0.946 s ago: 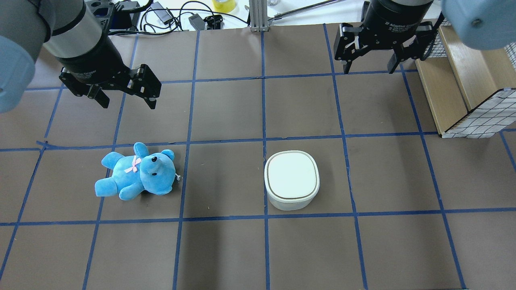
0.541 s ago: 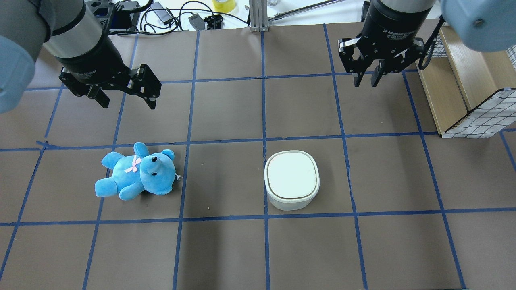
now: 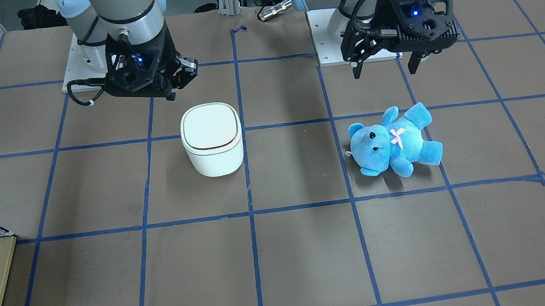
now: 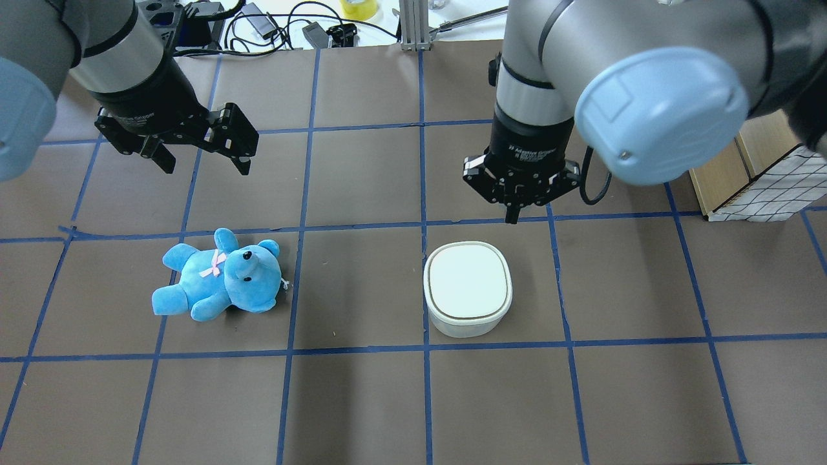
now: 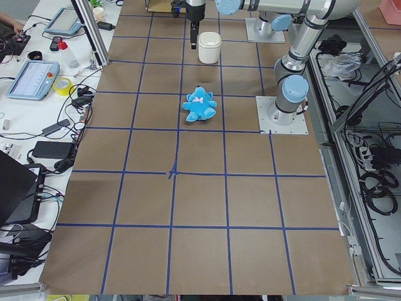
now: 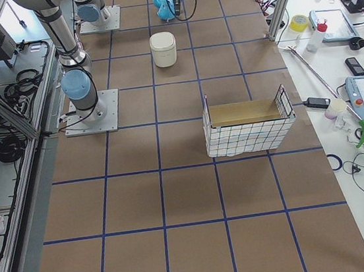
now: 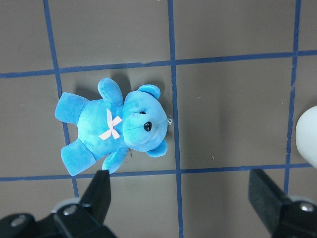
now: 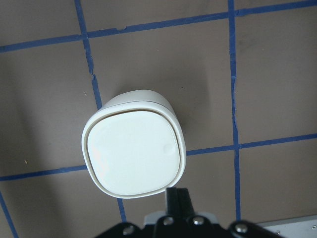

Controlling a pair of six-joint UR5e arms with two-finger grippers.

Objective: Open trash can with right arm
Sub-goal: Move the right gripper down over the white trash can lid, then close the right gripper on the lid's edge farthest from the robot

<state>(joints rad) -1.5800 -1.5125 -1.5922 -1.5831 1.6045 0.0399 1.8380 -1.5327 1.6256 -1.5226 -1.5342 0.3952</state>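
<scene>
The white trash can [image 4: 467, 289] stands on the brown table with its lid shut flat. It also shows in the front view [image 3: 211, 139] and left of centre in the right wrist view [image 8: 133, 153]. My right gripper [image 4: 513, 218] is shut and empty, with its fingers pressed together. It hangs above the table just beside the can's rim and does not touch it. It also shows in the front view [image 3: 171, 93]. My left gripper [image 4: 203, 165] is open and empty. It is held high over the table behind the blue teddy bear [image 4: 219, 278].
The teddy bear lies on its back to the left of the can, about one grid square away. A wire-sided basket with wooden boards [image 4: 762, 174] stands at the table's right edge. Cables and tape [image 4: 358, 8] lie beyond the far edge.
My right arm has swung in from the back right to just beside the trash can. Its gripper has gone from open to shut. The left arm, bear and can have not moved.
</scene>
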